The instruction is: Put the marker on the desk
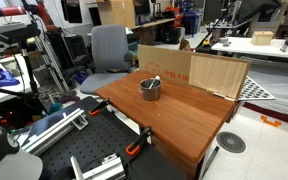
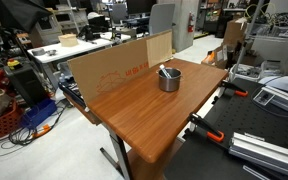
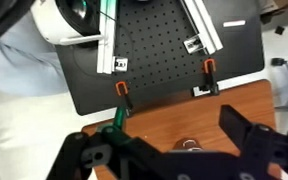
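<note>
The marker (image 1: 154, 80) is a slim pale stick with a dark end. It stands tilted inside a metal cup (image 1: 150, 89) on the reddish-brown desk (image 1: 174, 120). The marker (image 2: 165, 71), cup (image 2: 169, 80) and desk (image 2: 144, 120) also show in an exterior view. My gripper (image 3: 154, 125) shows in the wrist view and at the top edge of one exterior view. Its two black fingers are spread wide and hold nothing, above the desk (image 3: 164, 110) near its edge. A small round shape (image 3: 189, 145) lies between them, mostly hidden by the gripper body.
A cardboard box (image 1: 199, 70) stands along the desk's far edge and shows in both exterior views (image 2: 114, 68). A black perforated board (image 3: 154, 50) with metal rails adjoins the desk, fixed by orange clamps (image 3: 121, 90). A grey office chair (image 1: 109, 48) stands behind.
</note>
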Available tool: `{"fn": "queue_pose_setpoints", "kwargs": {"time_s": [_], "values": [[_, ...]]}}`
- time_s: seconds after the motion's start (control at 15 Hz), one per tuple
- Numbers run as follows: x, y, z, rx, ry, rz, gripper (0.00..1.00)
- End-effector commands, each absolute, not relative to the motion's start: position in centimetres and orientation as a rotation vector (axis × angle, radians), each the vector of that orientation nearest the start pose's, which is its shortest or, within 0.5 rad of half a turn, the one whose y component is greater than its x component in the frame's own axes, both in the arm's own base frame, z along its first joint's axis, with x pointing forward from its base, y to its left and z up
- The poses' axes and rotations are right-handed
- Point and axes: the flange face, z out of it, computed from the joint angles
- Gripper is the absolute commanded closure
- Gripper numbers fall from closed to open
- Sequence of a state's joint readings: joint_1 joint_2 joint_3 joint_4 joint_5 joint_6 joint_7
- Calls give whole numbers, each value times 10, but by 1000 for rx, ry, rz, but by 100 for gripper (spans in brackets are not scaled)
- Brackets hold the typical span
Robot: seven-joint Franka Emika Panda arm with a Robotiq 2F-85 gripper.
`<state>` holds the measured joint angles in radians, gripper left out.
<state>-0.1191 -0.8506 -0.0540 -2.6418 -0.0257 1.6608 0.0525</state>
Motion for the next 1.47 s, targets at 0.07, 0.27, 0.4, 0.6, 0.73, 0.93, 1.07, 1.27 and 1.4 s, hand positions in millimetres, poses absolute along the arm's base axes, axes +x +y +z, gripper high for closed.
{"fn": "queue_pose_setpoints", "kwargs": {"time_s": [0.07,0.27,0.4,0.6,0.73,0.93,1.07,1.27,1.4], "values": [[278,-52,483,-3097,311,204,0],[278,-52,483,-3097,311,204,0],[286,-53,479,-3117,369,191,0],[303,-52,468,-3110,429,125,0],[315,-51,458,-3135,437,71,0],[339,-48,441,-3165,389,6,0],[356,-45,427,-3187,353,-24,0],[382,-39,403,-3242,283,-77,0],[398,-34,386,-3255,272,-96,0]]}}
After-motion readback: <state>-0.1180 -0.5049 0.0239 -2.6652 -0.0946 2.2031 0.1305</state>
